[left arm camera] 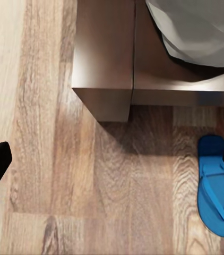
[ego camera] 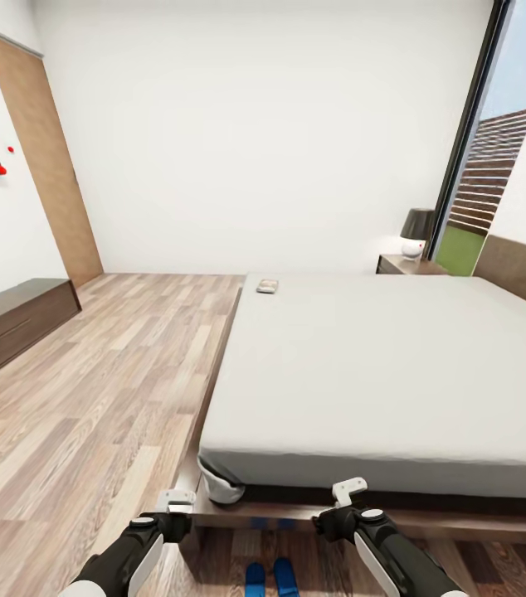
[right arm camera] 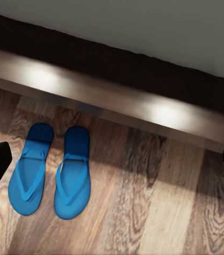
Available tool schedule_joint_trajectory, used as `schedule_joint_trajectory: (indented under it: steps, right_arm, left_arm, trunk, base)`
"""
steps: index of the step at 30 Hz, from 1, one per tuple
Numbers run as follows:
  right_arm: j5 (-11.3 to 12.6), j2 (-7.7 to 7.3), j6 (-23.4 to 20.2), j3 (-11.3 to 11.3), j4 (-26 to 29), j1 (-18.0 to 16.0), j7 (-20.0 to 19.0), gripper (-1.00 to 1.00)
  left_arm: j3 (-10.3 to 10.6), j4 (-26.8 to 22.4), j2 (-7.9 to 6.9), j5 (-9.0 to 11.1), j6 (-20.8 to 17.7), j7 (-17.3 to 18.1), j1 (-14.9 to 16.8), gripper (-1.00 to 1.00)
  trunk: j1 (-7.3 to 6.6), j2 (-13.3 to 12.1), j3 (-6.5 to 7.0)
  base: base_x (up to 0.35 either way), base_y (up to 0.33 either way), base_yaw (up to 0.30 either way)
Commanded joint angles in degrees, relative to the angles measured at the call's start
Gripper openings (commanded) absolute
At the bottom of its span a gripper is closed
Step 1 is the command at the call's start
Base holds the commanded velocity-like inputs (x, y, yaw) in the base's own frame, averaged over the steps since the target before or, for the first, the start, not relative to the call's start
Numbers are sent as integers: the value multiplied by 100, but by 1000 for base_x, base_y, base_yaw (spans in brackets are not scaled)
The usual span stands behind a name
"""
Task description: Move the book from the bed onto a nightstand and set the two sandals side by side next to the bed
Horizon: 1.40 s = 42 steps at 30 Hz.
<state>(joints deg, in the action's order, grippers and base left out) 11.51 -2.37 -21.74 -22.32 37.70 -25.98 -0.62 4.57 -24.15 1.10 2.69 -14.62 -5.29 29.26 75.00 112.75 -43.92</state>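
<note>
The book [ego camera: 267, 286] lies on the bed's [ego camera: 362, 365] white mattress near its far left corner. Beyond the bed's far side stands the nightstand [ego camera: 408, 265], carrying a dark-shaded lamp. Two blue sandals [ego camera: 269, 577] lie side by side on the floor at the bed's foot, toes away from the frame. The right wrist view shows both, one sandal [right arm camera: 29, 170] beside the other [right arm camera: 74, 172]. My left gripper [ego camera: 176, 500] hangs open above the floor by the bed's corner, with one sandal [left arm camera: 217, 186] close to one finger. My right gripper [ego camera: 348, 491] is open and empty above the sandals.
A long dark-brown cabinet [ego camera: 14, 323] runs along the left wall, with a brown door [ego camera: 47, 157] behind it. A tall dark-framed window [ego camera: 495, 166] is at the far right. Wood-plank floor [ego camera: 122, 373] stretches left of the bed. The bed frame's corner [left arm camera: 104, 79] juts out low.
</note>
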Motion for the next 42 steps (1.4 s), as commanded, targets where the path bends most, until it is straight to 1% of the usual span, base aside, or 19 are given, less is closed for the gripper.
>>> schedule_joint_trajectory:
  steps: [1,42]
  right_arm:
    - [45,-8,-25,-27,11,-4,11,100]
    - [30,-19,-24,-27,9,3,12,100]
  left_arm:
    - [44,-11,-4,29,-33,-42,1,100]
    - [48,-11,-4,18,62,-42,1,100]
  trunk:
    - [-23,-39,13]
    - [-924,-1683,749]
  base:
    - [0,0,0]
    - [0,0,0]
